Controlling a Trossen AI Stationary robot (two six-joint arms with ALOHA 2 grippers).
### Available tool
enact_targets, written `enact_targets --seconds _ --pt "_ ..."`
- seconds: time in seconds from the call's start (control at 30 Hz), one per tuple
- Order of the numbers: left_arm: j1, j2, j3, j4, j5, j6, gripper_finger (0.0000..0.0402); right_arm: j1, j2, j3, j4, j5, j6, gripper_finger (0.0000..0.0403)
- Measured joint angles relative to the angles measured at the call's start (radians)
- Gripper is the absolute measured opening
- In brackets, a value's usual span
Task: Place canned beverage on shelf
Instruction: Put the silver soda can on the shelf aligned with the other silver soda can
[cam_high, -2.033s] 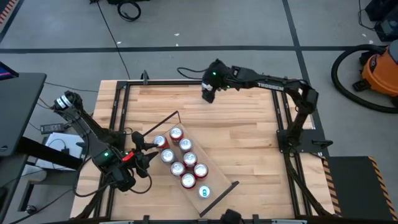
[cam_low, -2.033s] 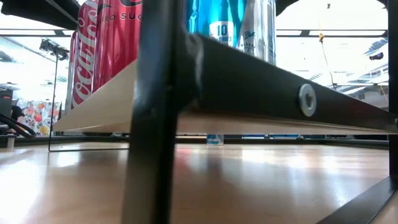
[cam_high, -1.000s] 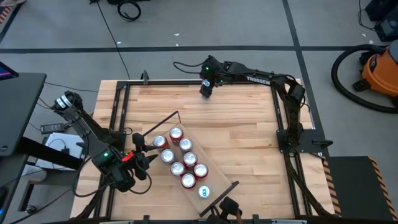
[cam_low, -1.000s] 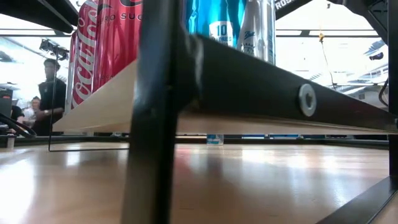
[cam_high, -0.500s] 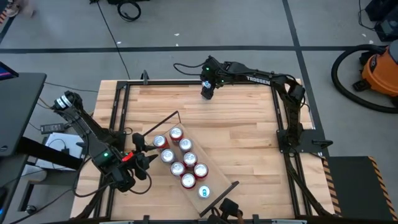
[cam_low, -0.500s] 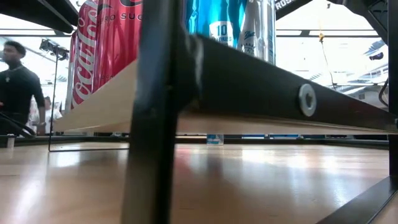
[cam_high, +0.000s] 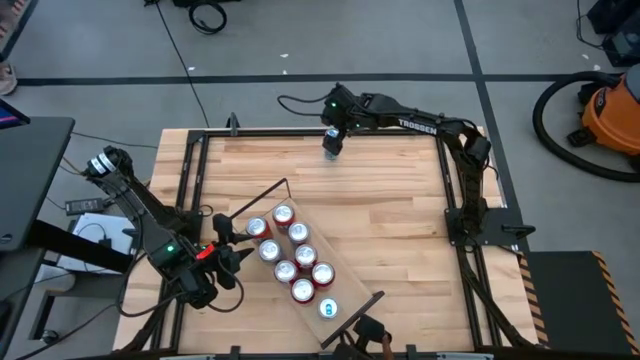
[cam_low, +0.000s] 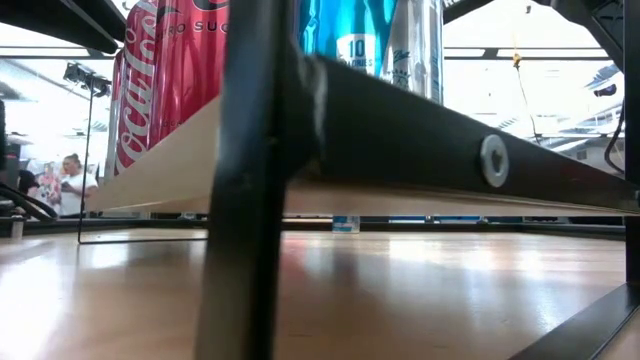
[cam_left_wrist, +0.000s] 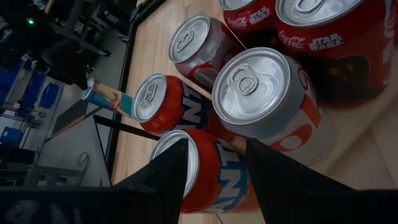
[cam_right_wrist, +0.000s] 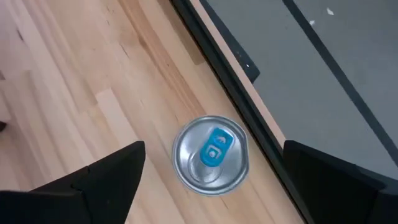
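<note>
High view: at upper centre of the frame, the right gripper (cam_high: 332, 143) hovers over a lone can (cam_high: 331, 150) standing at the far edge of the slatted tabletop (cam_high: 380, 220). The shelf (cam_high: 305, 265), lower centre, carries nine cans in two rows. The left gripper (cam_high: 232, 258) waits at its left end, partly open.

Low view: the shelf plank (cam_low: 190, 160) fills the frame, with red Coca-Cola cans (cam_low: 165, 60) upper left.

Left wrist view: the lone can (cam_left_wrist: 107, 97) appears small at centre left, beyond the shelved cans.

Right wrist view: fingers (cam_right_wrist: 106, 177) spread wide on either side of the blue-tabbed can top (cam_right_wrist: 211, 154), touching nothing. The can looks like thin, smooth, slippery metal, dentable if squeezed; best pinched mid-wall, upright, with moderate force.
</note>
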Motion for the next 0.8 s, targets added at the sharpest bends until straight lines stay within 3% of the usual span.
enact_targets --seconds 0.27,0.63,0.8 --pt "0.002 0.0 0.0 0.0 0.0 0.003 0.0172 -0.025 0.031 0.002 0.001 -0.054 0.05 0.0391" --pt "0.002 0.0 0.0 0.001 0.008 0.003 0.0172 -0.015 0.078 0.017 -0.012 -0.019 0.056 0.0389" --pt "0.002 0.0 0.0 0.001 0.008 0.003 0.0172 -0.015 0.078 0.017 -0.012 -0.017 0.056 0.037"
